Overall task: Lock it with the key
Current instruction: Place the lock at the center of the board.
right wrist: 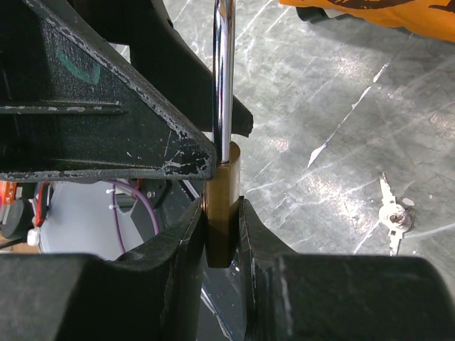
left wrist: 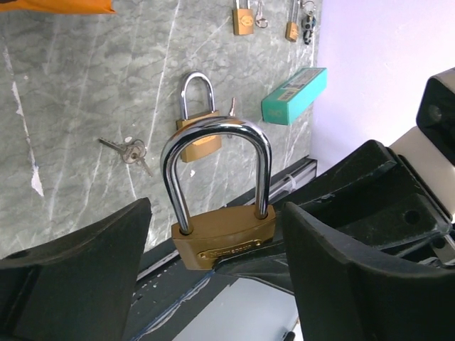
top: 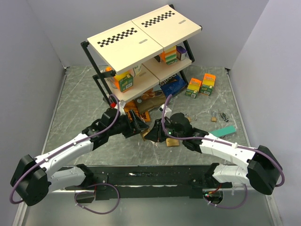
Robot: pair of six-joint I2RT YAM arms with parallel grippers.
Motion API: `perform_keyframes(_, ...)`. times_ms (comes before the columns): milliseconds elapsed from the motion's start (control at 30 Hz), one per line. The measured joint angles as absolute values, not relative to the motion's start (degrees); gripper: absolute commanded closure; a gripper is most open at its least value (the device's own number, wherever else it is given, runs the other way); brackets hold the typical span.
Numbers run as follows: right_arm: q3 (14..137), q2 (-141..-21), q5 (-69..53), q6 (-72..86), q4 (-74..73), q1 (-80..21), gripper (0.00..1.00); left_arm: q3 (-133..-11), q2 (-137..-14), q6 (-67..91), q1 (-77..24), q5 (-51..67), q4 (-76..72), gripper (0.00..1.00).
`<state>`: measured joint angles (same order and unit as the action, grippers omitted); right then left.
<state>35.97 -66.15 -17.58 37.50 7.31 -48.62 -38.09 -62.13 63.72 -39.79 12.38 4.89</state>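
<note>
A large brass padlock (left wrist: 224, 240) with a tall steel shackle (left wrist: 213, 131) is held upright above the table. My right gripper (right wrist: 222, 207) is shut on its brass body (right wrist: 222, 213), one finger on each flat face. My left gripper (left wrist: 217, 220) is open, its fingers (left wrist: 78, 273) standing on either side of the lock's narrow ends; a clear gap shows at the left finger, while the right sits close. The two grippers meet at the table's middle (top: 149, 129). A small bunch of keys (left wrist: 129, 150) lies loose on the table, also in the right wrist view (right wrist: 394, 214). The lock's underside is hidden.
A second brass padlock (left wrist: 199, 141) lies on the table beyond the held one. Further off are a teal box (top: 224, 130), two small padlocks (top: 214, 116), green-and-orange cartons (top: 200, 85) and a black-framed shelf unit (top: 141, 42) with an orange bag beneath.
</note>
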Motion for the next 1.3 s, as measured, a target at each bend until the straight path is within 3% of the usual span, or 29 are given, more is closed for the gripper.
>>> perform_keyframes(300,35.97,-66.15,-17.3,37.76,7.68,-48.62,1.0,-37.93,-63.7,64.73,-40.73,12.97,3.62,0.23)
perform_keyframes(367,35.97,-66.15,-17.19,38.0,7.86,-48.62,1.0,-37.93,-64.12,64.97,-41.08,12.69,3.4,0.27)
perform_keyframes(500,35.97,-66.17,-17.1,38.19,8.1,-48.62,1.0,-37.95,-64.53,66.17,-41.41,12.62,2.33,0.45)
perform_keyframes(567,35.88,-66.17,-17.02,38.28,8.08,-48.62,1.0,-38.17,-64.69,66.32,-41.52,12.49,2.2,0.61)
perform_keyframes(633,35.62,-66.08,-16.95,38.33,8.19,-48.6,0.87,-38.26,-64.77,66.22,-41.71,12.14,2.28,0.77)
perform_keyframes(667,35.48,-65.91,-16.95,38.35,8.19,-48.6,0.7,-38.28,-64.79,66.19,-41.78,12.12,2.37,0.82)
perform_keyframes(700,35.24,-65.65,-16.95,38.33,8.25,-48.62,0.62,-38.3,-64.79,66.22,-41.85,12.14,2.44,0.87)
perform_keyframes(733,35.11,-65.34,-16.99,38.33,8.14,-48.6,0.47,-38.46,-64.82,66.08,-42.0,12.19,2.57,0.96)
perform_keyframes(833,34.0,-63.07,-17.28,37.95,8.32,-48.47,0.22,-38.89,-65.47,64.64,-42.41,11.99,4.16,0.99)
perform_keyframes(1033,32.16,-57.19,-18.04,34.41,8.4,-47.59,0.04,-37.67,-65.3,63.48,-43.62,9.63,10.2,0.99)
perform_keyframes(1300,29.41,-51.86,-18.92,29.54,4.89,-46.59,0.01,-36.47,-64.38,58.98,-48.07,2.66,17.45,0.99)
